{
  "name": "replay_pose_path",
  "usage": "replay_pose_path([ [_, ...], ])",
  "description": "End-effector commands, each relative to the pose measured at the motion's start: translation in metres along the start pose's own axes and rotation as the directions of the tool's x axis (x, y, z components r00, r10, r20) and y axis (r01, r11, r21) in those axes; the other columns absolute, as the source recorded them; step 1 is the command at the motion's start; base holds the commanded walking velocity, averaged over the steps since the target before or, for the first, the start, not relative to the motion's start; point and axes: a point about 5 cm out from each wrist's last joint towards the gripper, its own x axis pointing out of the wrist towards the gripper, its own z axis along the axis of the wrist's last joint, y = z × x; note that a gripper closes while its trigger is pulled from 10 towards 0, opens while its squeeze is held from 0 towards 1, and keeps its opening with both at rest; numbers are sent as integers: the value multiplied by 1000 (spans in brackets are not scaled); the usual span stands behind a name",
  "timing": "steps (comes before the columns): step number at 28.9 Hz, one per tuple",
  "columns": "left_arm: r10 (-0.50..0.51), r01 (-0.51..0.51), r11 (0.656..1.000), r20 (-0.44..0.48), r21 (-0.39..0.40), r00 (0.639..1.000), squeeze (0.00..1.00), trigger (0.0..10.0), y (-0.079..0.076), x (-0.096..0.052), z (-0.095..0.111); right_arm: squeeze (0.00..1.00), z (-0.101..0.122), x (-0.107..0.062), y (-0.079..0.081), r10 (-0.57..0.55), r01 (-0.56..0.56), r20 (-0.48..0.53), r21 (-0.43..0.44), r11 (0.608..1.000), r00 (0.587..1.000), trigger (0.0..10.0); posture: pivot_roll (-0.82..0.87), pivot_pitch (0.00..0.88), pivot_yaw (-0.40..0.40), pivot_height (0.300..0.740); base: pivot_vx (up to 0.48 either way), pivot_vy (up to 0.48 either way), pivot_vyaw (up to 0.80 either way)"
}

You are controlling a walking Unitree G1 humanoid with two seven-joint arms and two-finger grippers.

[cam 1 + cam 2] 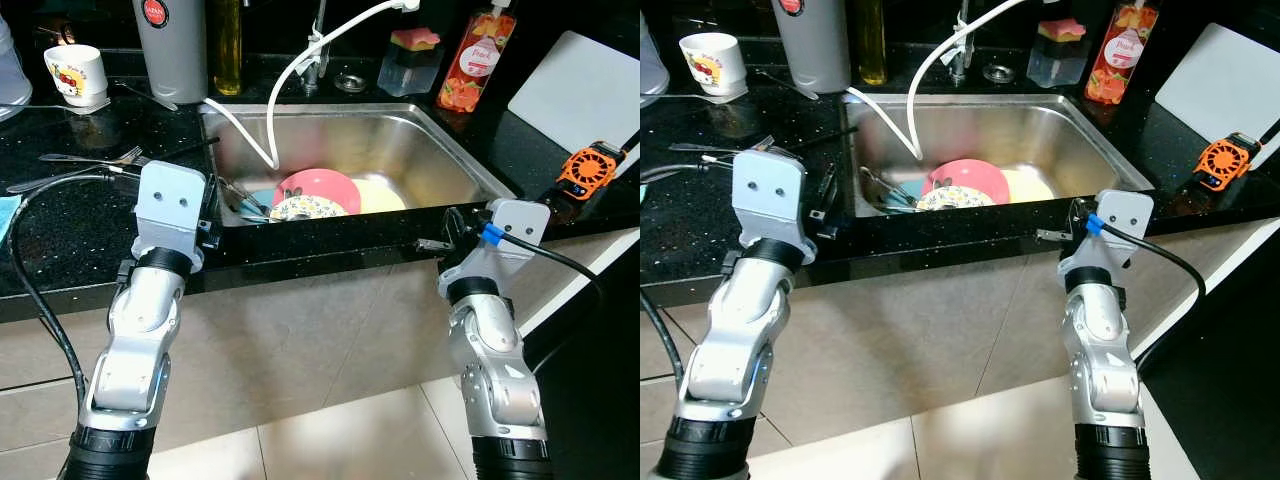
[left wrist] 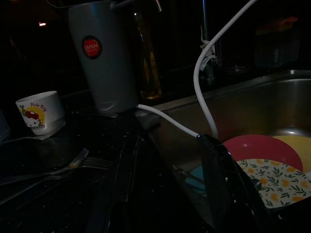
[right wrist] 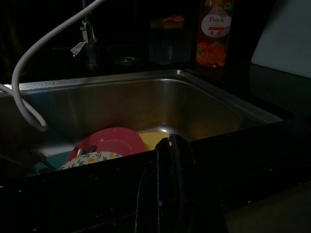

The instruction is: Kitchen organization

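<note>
In the steel sink point(image 1: 440, 150), set into the black counter point(image 1: 70, 235), the dishes are being kept at the near side: a pink plate point(image 1: 322, 186) is lying over a yellow plate point(image 1: 382, 194), and a floral plate point(image 1: 308, 208) is resting nearest the near rim. Some utensils point(image 1: 240, 200) are being glimpsed at the sink's left wall beside the plates. A white hose point(image 1: 285, 90) is being trailed from the tap point(image 1: 320, 45) at the far edge down into the basin.

The left gripper point(image 2: 167, 194) is being held over the counter's near edge at the sink's near-left corner, its fingers spread apart with nothing between them. The right gripper point(image 3: 167, 184) is being held against the counter's front edge at the near-right of the sink, its fingers pressed together on nothing.

On the counter to the left, a fork point(image 1: 95, 157) is lying flat, and farther back a cartoon-printed cup point(image 1: 77, 73) is standing upright. A grey jug point(image 1: 175, 50) and an oil bottle point(image 1: 228, 45) are being seen at the far-left corner of the sink. At the far right, a sponge holder point(image 1: 410, 60) and a peach soap bottle point(image 1: 477, 60) are standing, with a white board point(image 1: 585, 95) beyond and an orange fan point(image 1: 590, 168) near the right edge.
</note>
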Motion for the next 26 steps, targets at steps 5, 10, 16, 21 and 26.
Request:
replay_pose_path([
  [5,-14,14,1000,-6,-4,1000,0,10000,-4,-1,-2,0,-3,0,-2,-14,14,-10,3,1000,1000,10000,201,15,-97,740,0,0,0],
  [10,-14,14,1000,-6,-4,1000,0,10000,-4,-1,-2,0,-3,0,-2,-14,14,-10,3,1000,1000,10000,201,15,-97,740,0,0,0],
  [16,-14,14,1000,-5,-4,1000,0,10000,-4,-1,-2,0,-3,0,-2,-14,14,-10,3,1000,1000,10000,201,15,-97,740,0,0,0],
  [21,-148,147,982,1,-120,989,0,10000,-24,-4,-3,0,-7,-2,0,-3,3,-27,8,1000,1000,10000,192,2,-99,740,0,0,0],
  [26,-250,249,959,10,-133,968,0,10000,-36,-8,-6,0,-10,-5,4,14,-14,-45,11,1000,999,10000,191,8,-98,740,0,0,0],
])
